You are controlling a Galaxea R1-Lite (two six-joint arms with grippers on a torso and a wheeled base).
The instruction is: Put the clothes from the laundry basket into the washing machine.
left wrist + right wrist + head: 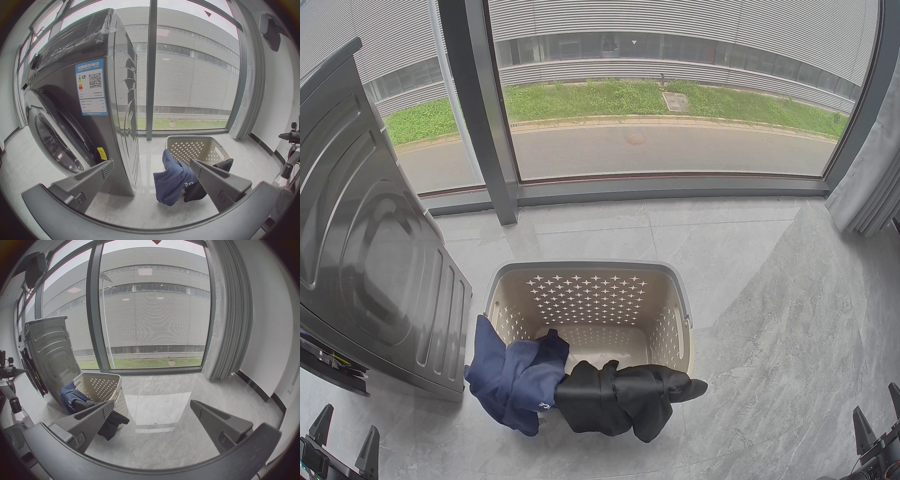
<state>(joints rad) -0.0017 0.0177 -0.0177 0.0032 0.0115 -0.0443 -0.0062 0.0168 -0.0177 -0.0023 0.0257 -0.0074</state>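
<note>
A beige laundry basket [589,267] stands on the floor in the middle. A navy garment [515,374] and a black garment [615,400] hang over its near rim. The grey washing machine [369,250] stands at the left, and its round door [56,140] shows in the left wrist view. My left gripper [344,437] is low at the near left, open and holding nothing. My right gripper [878,412] is low at the near right, open and holding nothing. The basket [103,387] also shows in the right wrist view with both garments.
A tall window with a dark frame post [487,112] runs along the back. A grey curtain [872,175] hangs at the far right. Grey tiled floor [775,312] spreads around the basket, with wide room to its right.
</note>
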